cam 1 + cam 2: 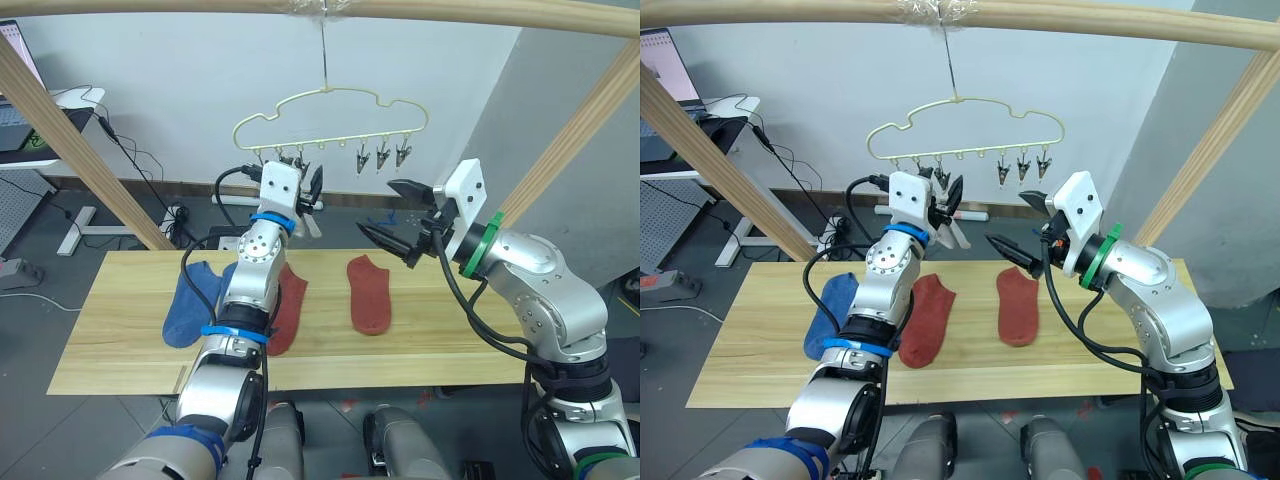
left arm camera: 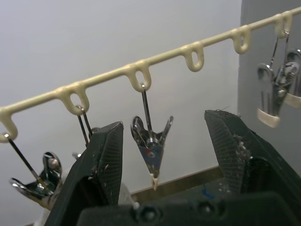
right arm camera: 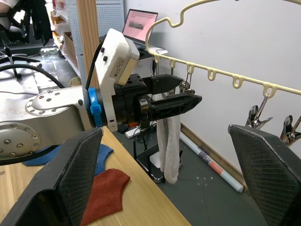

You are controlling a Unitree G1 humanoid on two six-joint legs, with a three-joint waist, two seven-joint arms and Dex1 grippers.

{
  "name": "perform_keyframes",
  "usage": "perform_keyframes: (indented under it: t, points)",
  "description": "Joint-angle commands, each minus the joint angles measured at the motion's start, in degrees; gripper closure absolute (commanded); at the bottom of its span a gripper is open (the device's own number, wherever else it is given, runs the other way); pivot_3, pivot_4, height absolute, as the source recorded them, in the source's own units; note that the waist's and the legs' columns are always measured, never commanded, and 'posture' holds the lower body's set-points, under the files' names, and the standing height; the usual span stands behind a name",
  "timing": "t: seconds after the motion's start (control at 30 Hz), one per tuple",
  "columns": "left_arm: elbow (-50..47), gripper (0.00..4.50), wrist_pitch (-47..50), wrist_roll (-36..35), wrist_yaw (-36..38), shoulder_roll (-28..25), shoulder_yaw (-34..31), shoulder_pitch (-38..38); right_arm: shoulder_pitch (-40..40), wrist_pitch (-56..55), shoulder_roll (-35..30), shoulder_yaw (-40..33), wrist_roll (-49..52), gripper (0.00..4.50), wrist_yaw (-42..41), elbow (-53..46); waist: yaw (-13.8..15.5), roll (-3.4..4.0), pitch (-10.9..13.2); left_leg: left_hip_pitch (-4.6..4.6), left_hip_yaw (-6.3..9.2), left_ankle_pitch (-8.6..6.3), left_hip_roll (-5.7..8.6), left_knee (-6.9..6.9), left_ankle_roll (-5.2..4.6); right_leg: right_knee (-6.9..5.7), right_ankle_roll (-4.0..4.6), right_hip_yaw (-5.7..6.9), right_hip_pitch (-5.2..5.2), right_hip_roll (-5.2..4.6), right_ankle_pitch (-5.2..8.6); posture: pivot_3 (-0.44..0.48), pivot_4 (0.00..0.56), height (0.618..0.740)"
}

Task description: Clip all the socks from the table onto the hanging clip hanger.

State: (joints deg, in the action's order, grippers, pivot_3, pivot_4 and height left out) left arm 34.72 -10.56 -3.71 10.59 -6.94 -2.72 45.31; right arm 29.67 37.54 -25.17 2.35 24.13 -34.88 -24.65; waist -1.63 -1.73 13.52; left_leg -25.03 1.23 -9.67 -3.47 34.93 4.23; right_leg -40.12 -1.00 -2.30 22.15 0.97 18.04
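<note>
Hanging from a wooden bar, the pale-yellow clip hanger (image 1: 330,125) is the landmark. Left tool (image 2: 164,155) is raised to its lower bar, fingers spread either side of one small metal clip (image 2: 151,146). A light grey sock (image 3: 169,141) dangles from the hanger beside that tool. Right tool (image 1: 398,222), spread and empty, hovers just below the hanger's right end. Below the hanger, two rust-red socks (image 1: 368,292) and two blue socks (image 1: 190,300) lie on the worktop (image 1: 130,350).

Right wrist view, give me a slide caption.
Left tool raised at the clip hanger, a grey sock dangling below it.
</note>
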Motion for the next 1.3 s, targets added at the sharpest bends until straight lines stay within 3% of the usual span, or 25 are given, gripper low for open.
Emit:
perform_keyframes:
  t: [0.03, 0.2, 0.57, 1.07, 1.1, 1.3]
  points:
    - [0.2, 1.48, -2.6, 0.9, -0.5, -0.1, 0.1, 1.8, 0.4, -0.4, -0.3, -0.9, 0.7, 0.0, 0.3, -1.5, 0.0, 0.0, 0.0, 0.0, 0.0, 0.0, 0.0, 0.0, 0.0, 0.0, 0.0, 0.0, 0.0, 0.0, 0.0, -0.048, 0.185, 0.74]
    - [0.8, 1.48, -3.3, 1.1, -0.3, -0.2, 0.0, 1.9, 0.3, -0.4, -0.4, -1.0, 0.7, 0.0, 0.4, -1.6, 0.0, 0.0, 0.0, 0.0, 0.0, 0.0, 0.0, 0.0, 0.0, 0.0, 0.0, 0.01, 0.0, 0.0, 0.0, -0.048, 0.185, 0.74]
    - [0.6, 4.47, -3.4, 1.2, -0.6, -0.7, -0.4, 1.7, 0.3, -0.2, -0.1, -1.0, 0.9, 0.0, 0.4, -1.2, 0.0, 0.0, 0.0, 0.01, 0.0, 0.0, 0.0, 0.01, 0.0, -0.04, 0.0, 0.0, 0.0, 0.0, 0.0, -0.041, 0.19, 0.74]
    - [-1.2, 4.47, -1.9, 1.1, 0.5, -1.2, -0.1, 0.3, -0.7, -0.7, 1.4, -0.5, 0.3, 0.0, 1.0, -0.3, 0.0, 0.0, 0.0, 0.02, 0.0, 0.0, 0.0, 0.02, 0.0, -0.09, 0.0, 0.0, 0.0, 0.0, 0.0, -0.026, 0.197, 0.74]
    - [-1.4, 4.04, -2.2, 1.1, 1.0, -1.2, 0.1, 0.2, -0.8, -0.8, 1.3, -0.5, 0.3, 0.0, 1.0, -0.3, 0.0, 0.0, 0.0, 0.03, 0.0, 0.0, 0.0, 0.02, 0.0, -0.1, 0.0, 0.0, 0.0, 0.0, 0.0, -0.026, 0.197, 0.74]
    - [-1.1, 2.52, -2.2, 1.5, 0.6, -0.8, 0.5, 0.2, -0.7, -0.7, 1.5, -0.4, 0.3, 0.0, 1.4, -0.3, 0.0, 0.0, 0.0, 0.04, 0.01, 0.01, 0.0, 0.03, 0.0, -0.13, 0.0, 0.0, 0.0, 0.0, 0.0, -0.026, 0.197, 0.74]
